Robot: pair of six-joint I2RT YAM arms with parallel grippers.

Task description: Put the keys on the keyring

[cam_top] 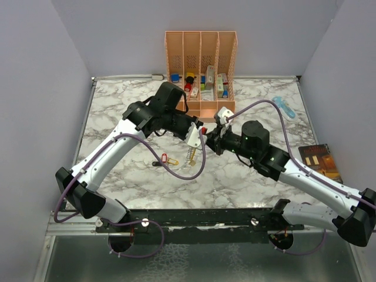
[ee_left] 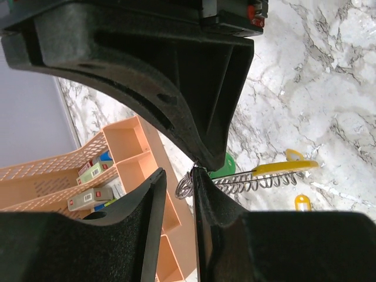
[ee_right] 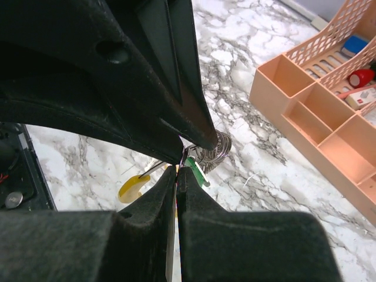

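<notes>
Left gripper [ee_left: 178, 177]: the jaws stand at a narrow gap around the coiled wire end of the keyring [ee_left: 247, 181] at the fingertips. The keyring hangs clear of the marble table [cam_top: 252, 176], below the point where the two arms meet near the middle. Its silvery coil and yellow band show in the left wrist view.

Right gripper [ee_right: 177, 167]: the jaws are closed down to a slit. What the pads hold is hidden. A key with a green tag [ee_right: 197, 170] sticks out right at the tips, against the wire ring. Whether this key is threaded onto the ring cannot be made out.

From overhead, the gripper bodies cover the contact point. Loose keys [cam_top: 166, 158] with red and yellow tags lie on the table just left of the hanging keyring.

The peach organizer [cam_top: 201, 41] at the far edge holds small boxes. Their labels are too small to read. A dark book [cam_top: 320, 163] lies at the right edge, and its cover text is illegible. A light-blue gadget [cam_top: 285, 107] lies far right.
</notes>
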